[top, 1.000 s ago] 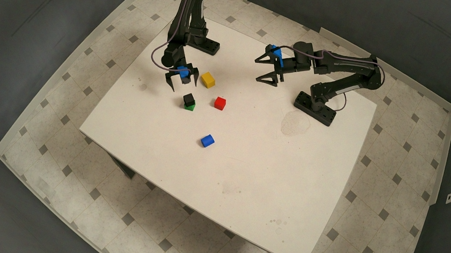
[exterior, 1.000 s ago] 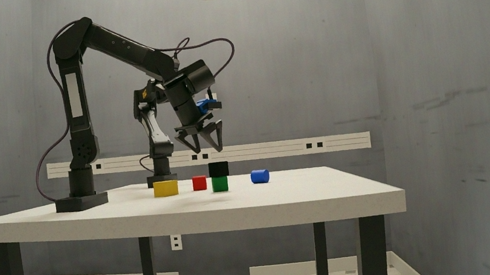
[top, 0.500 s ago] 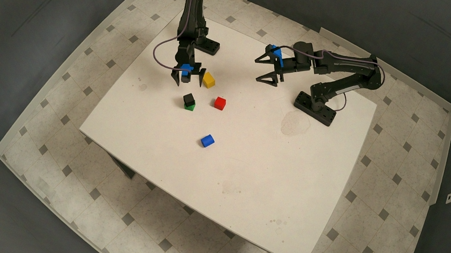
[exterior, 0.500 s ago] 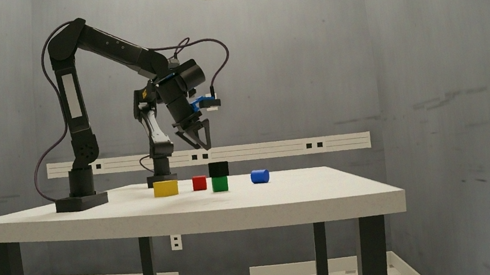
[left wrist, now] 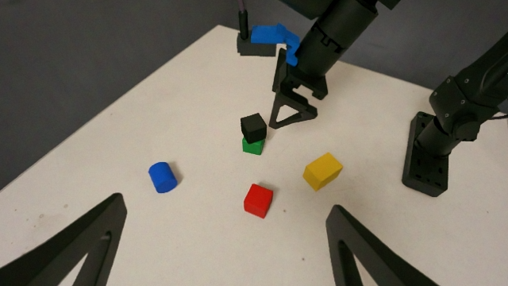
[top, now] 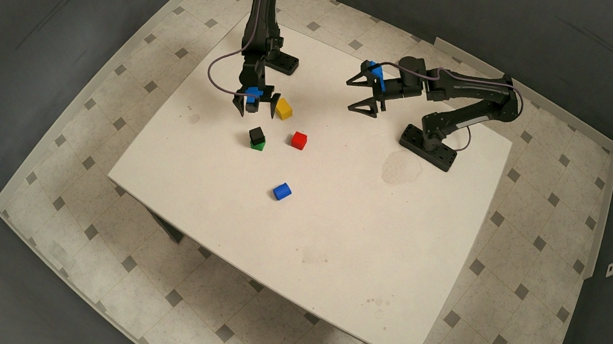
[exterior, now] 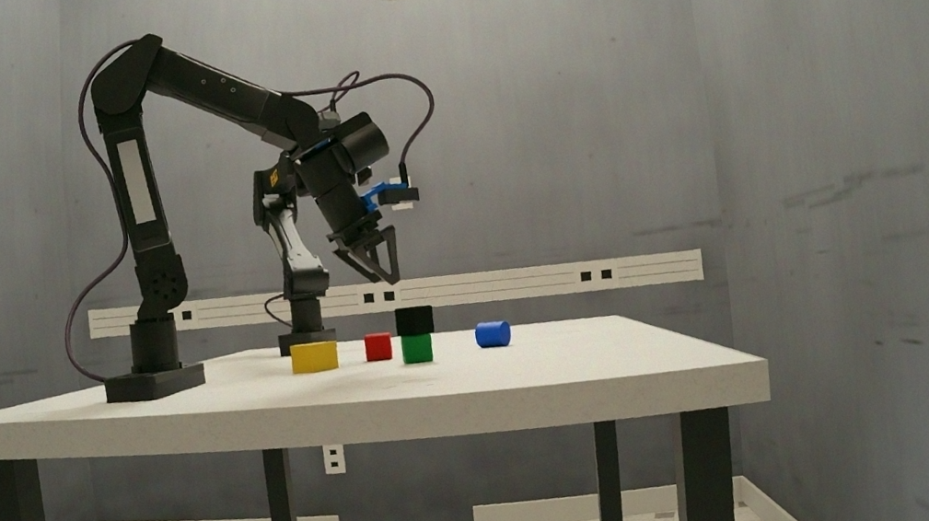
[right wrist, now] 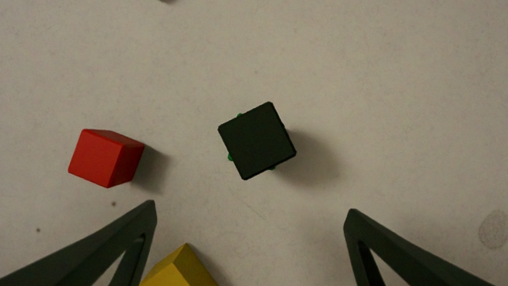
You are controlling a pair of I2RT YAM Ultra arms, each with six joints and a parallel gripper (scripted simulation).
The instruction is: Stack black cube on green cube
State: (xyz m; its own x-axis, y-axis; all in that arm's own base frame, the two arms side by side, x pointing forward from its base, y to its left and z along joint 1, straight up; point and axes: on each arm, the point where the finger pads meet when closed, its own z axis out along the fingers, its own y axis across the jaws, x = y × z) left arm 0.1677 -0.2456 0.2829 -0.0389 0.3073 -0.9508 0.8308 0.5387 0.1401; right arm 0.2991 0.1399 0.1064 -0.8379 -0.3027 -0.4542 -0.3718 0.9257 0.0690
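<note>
The black cube (top: 256,134) sits upright on the green cube (top: 257,145) toward the left side of the table, roughly centred and turned a little against it. The side view shows the black cube (exterior: 413,320) resting flat on the green cube (exterior: 416,347). In the right wrist view the black cube (right wrist: 256,140) covers all but thin green slivers (right wrist: 230,156). My right gripper (top: 257,109) (exterior: 377,259) is open and empty, well above the stack and slightly behind it. My left gripper (top: 354,96) is open and empty, raised far from the stack.
A yellow cube (top: 283,109) lies just under and beside the right gripper. A red cube (top: 298,140) sits right of the stack. A blue cylinder (top: 282,191) lies on its side toward the front. The arm bases stand at the back and right.
</note>
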